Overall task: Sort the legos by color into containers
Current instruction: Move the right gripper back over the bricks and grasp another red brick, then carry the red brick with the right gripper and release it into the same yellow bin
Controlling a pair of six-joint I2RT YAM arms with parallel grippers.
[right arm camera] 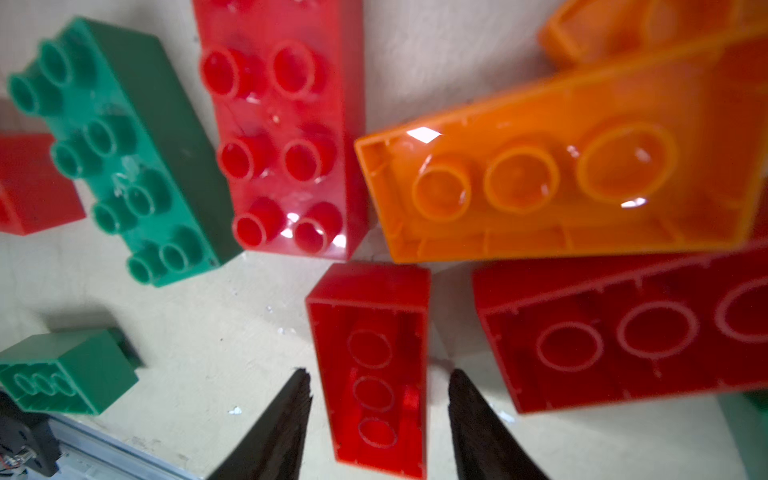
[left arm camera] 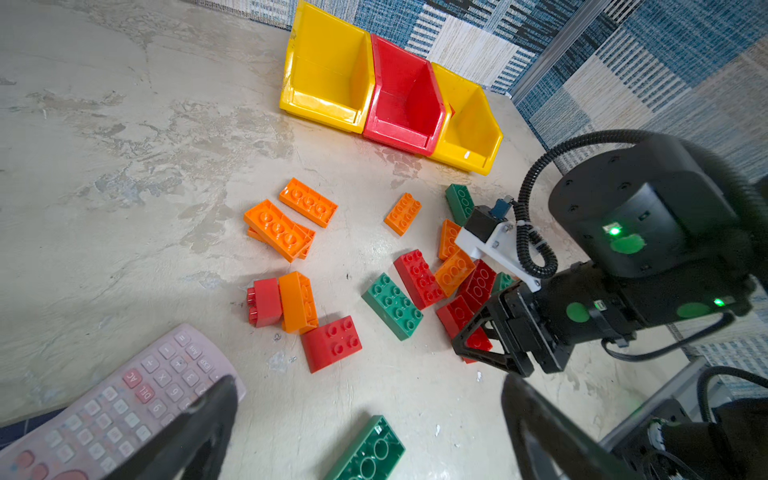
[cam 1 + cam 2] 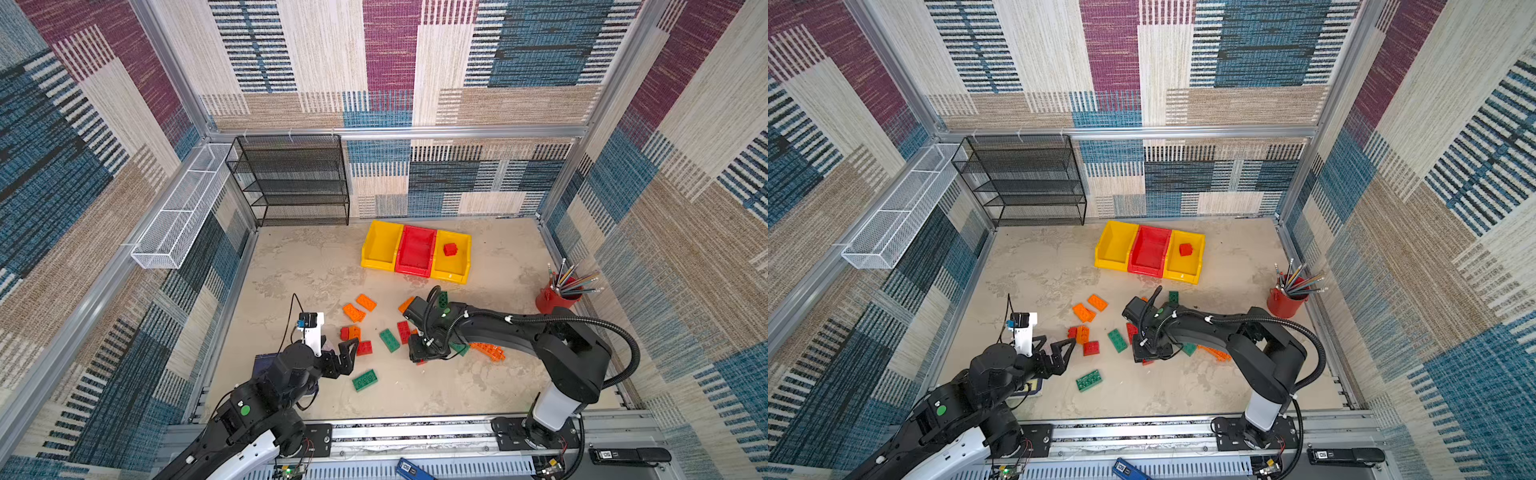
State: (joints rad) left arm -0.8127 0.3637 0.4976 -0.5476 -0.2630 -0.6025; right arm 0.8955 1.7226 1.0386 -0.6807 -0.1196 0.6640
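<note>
My right gripper (image 1: 379, 374) is open, its fingers standing on either side of an upside-down red brick (image 1: 372, 316) with a thin gap on each side. It reaches down into the pile of red, green and orange legos (image 3: 389, 340). My left gripper (image 2: 370, 395) hangs wide open and empty above an upside-down green brick (image 3: 365, 380). Two orange bricks (image 3: 354, 312) lie further back, and an orange lattice piece (image 3: 488, 351) lies under the right arm. At the back stand a yellow bin (image 3: 380, 245), a red bin (image 3: 415, 251) and a second yellow bin (image 3: 455, 268) holding one red brick (image 3: 450, 249).
A pink calculator (image 2: 104, 411) lies under the left arm. A black wire-mesh shelf (image 3: 291, 183) stands at the back left, with a white wire basket (image 3: 183, 208) on the left wall. A red pencil cup (image 3: 555, 297) stands at the right edge.
</note>
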